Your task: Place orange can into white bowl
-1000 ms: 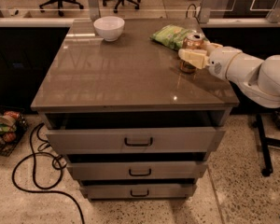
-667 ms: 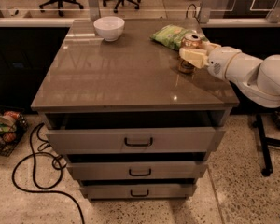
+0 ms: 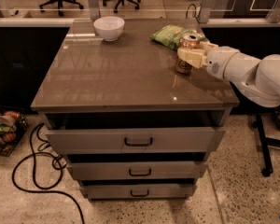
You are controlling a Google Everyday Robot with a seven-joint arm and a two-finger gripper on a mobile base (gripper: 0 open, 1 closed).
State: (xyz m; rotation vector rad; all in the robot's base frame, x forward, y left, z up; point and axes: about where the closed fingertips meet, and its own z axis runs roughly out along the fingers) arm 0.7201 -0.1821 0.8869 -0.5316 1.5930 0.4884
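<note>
Gripper clamped on orange can at bench's right edge

Gripper (image 3: 185, 55) reaches in from the right on a white arm (image 3: 252, 73), and its pale fingers (image 3: 192, 56) close around the middle of the orange can (image 3: 190, 41). The can stands near the right edge of the bench (image 3: 121, 73), toward the back right corner, with its silver top leaning slightly to the right; whether its base rests on the surface or is just clear of it cannot be told. Just behind the can, nearer the back edge, lies a green crinkled snack bag (image 3: 169, 35). The white bowl (image 3: 109, 28) sits upright by the back edge toward the left corner, well apart from the can. Below the front edge are 3 drawers (image 3: 138, 141), the top 1 pulled slightly out. A black cable (image 3: 35, 171) loops on the floor at the left.
</note>
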